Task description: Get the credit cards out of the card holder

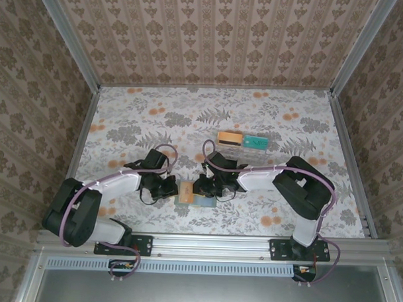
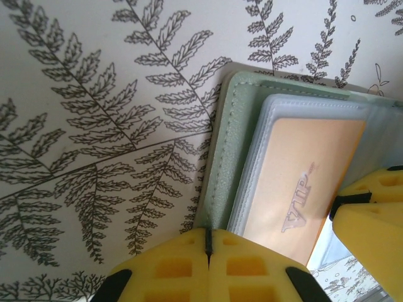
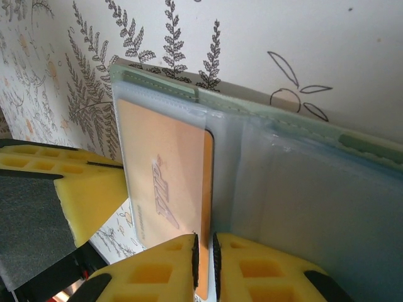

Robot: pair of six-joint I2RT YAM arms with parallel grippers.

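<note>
The left gripper (image 2: 208, 244) is pinching shut on the stitched grey-green edge of the card holder (image 2: 234, 151), apparently anchoring it so the holder is not dragged along when a card is pulled. The right gripper (image 3: 204, 250) is closing in from the opposite side, its pads still open around the near edge of the tan-orange VIP card (image 3: 160, 182). That card is sitting in a clear sleeve on the holder's left panel. Whether the pads will catch the card alone or some sleeve with it, I cannot tell. The holder is lying open over the fern-print table (image 2: 94, 126), between the two grippers and near the arms' bases. The card's long axis is running parallel to the stitched edge, with the lettering along it. One long side is facing the right gripper's fingers, the way a straight pull would likely draw it out.
</note>
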